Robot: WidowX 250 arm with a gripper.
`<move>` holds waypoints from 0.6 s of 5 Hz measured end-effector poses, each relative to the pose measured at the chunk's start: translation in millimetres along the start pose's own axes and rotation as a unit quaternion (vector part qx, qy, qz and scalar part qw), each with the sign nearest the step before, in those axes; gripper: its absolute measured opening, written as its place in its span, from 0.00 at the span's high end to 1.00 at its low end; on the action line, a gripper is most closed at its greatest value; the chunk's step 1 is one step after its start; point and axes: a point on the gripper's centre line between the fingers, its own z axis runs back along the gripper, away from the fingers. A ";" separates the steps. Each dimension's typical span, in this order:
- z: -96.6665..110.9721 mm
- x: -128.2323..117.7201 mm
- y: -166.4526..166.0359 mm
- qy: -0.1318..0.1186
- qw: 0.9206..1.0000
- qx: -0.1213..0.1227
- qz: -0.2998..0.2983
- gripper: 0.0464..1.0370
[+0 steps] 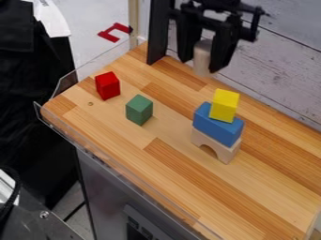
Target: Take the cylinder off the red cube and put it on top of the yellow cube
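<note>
Holds the cylinder (202,56) upright in the hand (201,65), beyond the yellow cube (224,105). Seems mid-transfer, off the red cube (108,86). Needs centring above the yellow cube, then gentle lowering.

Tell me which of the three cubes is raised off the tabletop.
The yellow cube: it sits on the blue block atop the wooden arch, while the red cube and green cube rest directly on the tabletop.
</note>
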 end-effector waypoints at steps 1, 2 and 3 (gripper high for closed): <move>-10.0 2.3 -6.0 0.017 1.000 0.003 -0.004 0.50; -22.5 7.1 -10.3 0.038 0.999 0.012 -0.011 0.50; -26.5 15.7 -15.0 0.042 0.999 0.015 -0.019 0.50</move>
